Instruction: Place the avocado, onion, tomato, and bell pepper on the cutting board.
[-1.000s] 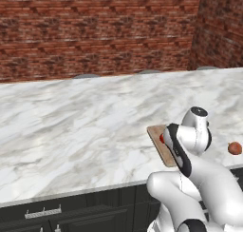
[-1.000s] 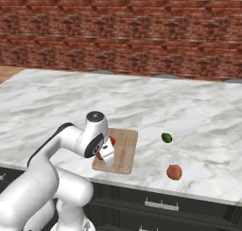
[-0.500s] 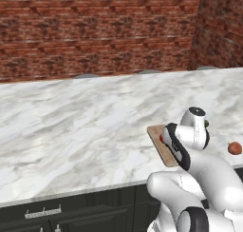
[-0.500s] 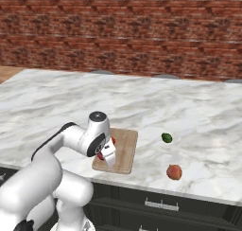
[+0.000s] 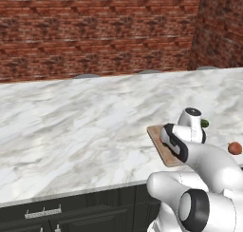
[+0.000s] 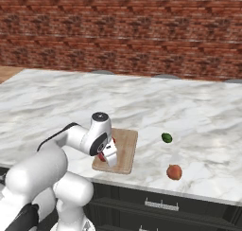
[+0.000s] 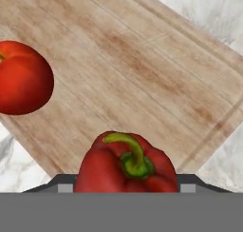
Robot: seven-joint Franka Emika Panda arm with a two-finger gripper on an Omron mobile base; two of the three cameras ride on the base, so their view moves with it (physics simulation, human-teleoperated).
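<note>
Pepper (image 7: 126, 165) red, green stem up, sits between pincer tips at bottom of hand view; pincer (image 7: 124, 188) clamped on pepper, over board (image 7: 142, 69). Tips themselves mostly hidden by pepper. Whether pepper touches board or hangs just above: cannot tell.

Tomato (image 7: 23, 77) red, round, on board, left in hand view, apart from pepper, near board edge.

Board light wood, grain visible, lies flat on marble bench (image 6: 198, 116) close to front edge. Right base view: board (image 6: 126, 147) partly covered by arm, pincer (image 6: 109, 158) pointing down onto near part of board, a bit of red (image 6: 101, 156) showing beside it. Left base view: board (image 5: 159, 143) seen as a strip left of arm, rest hidden behind arm.

Avocado (image 6: 166, 138) small, dark green, on bench right of board, off it, near. Left base view: avocado (image 5: 204, 123) peeks out just past arm's wrist.

Onion (image 6: 174, 172) peach-tan ball, on bench nearer front edge than avocado, right of board, off it. Left base view: onion (image 5: 234, 148) at far right, beside arm.

Avocado and onion apart from each other, neither touching board.

Brick wall (image 5: 95, 31) behind bench; dark cabinets (image 6: 160, 208) below.
</note>
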